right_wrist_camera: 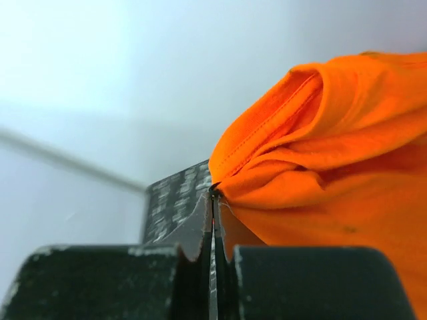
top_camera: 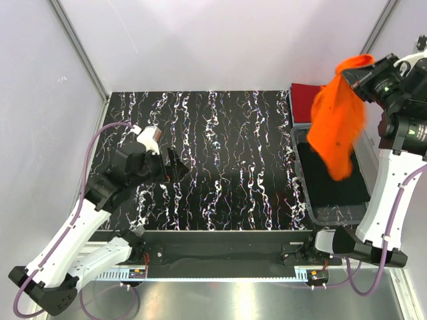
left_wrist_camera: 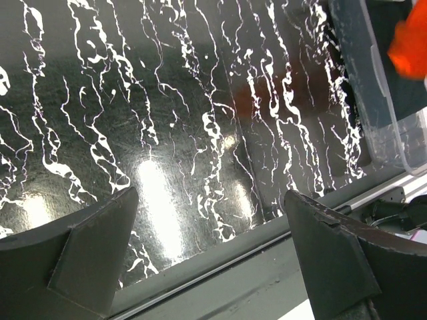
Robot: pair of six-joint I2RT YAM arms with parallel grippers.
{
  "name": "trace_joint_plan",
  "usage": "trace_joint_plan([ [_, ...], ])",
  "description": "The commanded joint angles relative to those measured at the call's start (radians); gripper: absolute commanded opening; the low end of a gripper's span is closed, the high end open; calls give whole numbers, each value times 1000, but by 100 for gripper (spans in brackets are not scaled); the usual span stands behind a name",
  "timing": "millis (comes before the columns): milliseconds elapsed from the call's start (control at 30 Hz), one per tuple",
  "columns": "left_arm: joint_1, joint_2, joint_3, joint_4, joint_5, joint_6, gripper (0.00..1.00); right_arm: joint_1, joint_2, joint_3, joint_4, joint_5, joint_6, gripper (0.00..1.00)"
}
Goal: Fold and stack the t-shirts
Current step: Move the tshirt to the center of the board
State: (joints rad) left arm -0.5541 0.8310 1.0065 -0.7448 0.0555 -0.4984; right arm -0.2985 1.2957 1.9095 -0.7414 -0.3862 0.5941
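Right gripper (top_camera: 359, 72) is closed tight on a bunched fold of the orange tee (top_camera: 337, 120); the right wrist view shows its jaws pressed together with cloth pinched at their tips (right_wrist_camera: 213, 200) and a stitched hem running just above the pinch.

Orange tee: held high at the right side, hanging free in a crumpled drape. Its lower end dangles over the bin (top_camera: 339, 215); whether it touches the bin floor cannot be told. Judgement: the single high pinch is meant to lift the garment clear and let its weight pull it open before it goes to the bench (top_camera: 220, 147).

Red tee (top_camera: 303, 100): lies flat at the far right corner of the bench, just beyond the bin, partly hidden behind the orange one. Whether it is folded cannot be told.

Bin: clear-walled, dark inside, at the right edge of the bench.

Left gripper (top_camera: 175, 163): spread wide, nothing between its fingers (left_wrist_camera: 100, 247), high over the left half of the bench and well apart from both tees. Judgement: it waits there to take a second corner.

Progress: early; the orange tee is not yet laid out or folded. Risk: a one-point grip on bunched cloth may slip or let the garment land twisted.
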Motion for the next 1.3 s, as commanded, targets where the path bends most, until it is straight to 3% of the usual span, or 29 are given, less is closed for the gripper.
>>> trace_joint_plan([
  [0,2,-39,41,55,-19,-14,98,35,-9,141,42,-299,93,0],
  [167,2,-81,50,44,-3,-28,98,110,-38,71,168,-405,236,0],
  [400,0,-115,76,-7,-34,-38,98,254,-4,10,283,-389,282,0],
  [600,2,-118,61,-27,-52,-54,98,433,31,-307,339,-329,205,0],
  [633,2,-113,46,-28,-52,-55,98,456,56,-404,349,-319,187,0],
  [767,2,-75,15,-28,-88,-72,98,558,204,-517,370,-286,89,0],
  [967,3,80,1,-8,-72,-101,94,593,460,-400,392,-266,18,0],
  [1133,22,141,-6,5,-118,-132,93,634,674,-149,398,-376,36,0],
  [1267,46,119,6,19,-131,-157,92,682,712,-60,396,-407,65,0],
])
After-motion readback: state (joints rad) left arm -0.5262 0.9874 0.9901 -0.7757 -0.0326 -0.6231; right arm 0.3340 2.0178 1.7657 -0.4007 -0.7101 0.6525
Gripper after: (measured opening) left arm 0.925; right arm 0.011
